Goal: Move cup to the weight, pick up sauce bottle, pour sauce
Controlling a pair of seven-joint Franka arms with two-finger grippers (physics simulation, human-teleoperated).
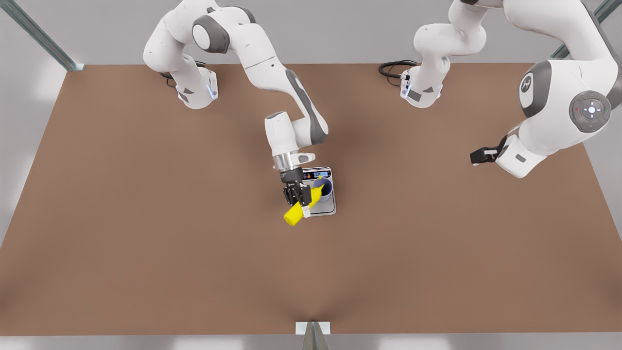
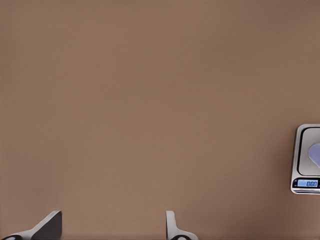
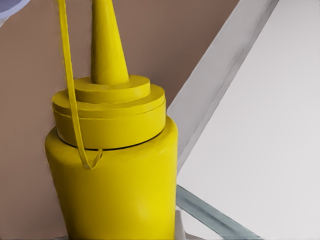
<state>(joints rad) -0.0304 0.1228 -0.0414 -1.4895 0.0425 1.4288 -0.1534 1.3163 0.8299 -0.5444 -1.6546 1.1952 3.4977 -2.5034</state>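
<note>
Tilting over the weight [image 1: 324, 206], the sauce bottle [image 1: 302, 206] lies slantwise, nozzle aimed far-right into the cup [image 1: 324, 190], clamped by the right gripper [image 1: 302, 200]. Far right, the left gripper [image 2: 112, 231] waits, fingers spread.

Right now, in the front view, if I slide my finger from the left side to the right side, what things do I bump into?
Sauce bottle, tilted in the right gripper → cup standing on the weight → much farther across, the left gripper, waiting open over bare table.
</note>
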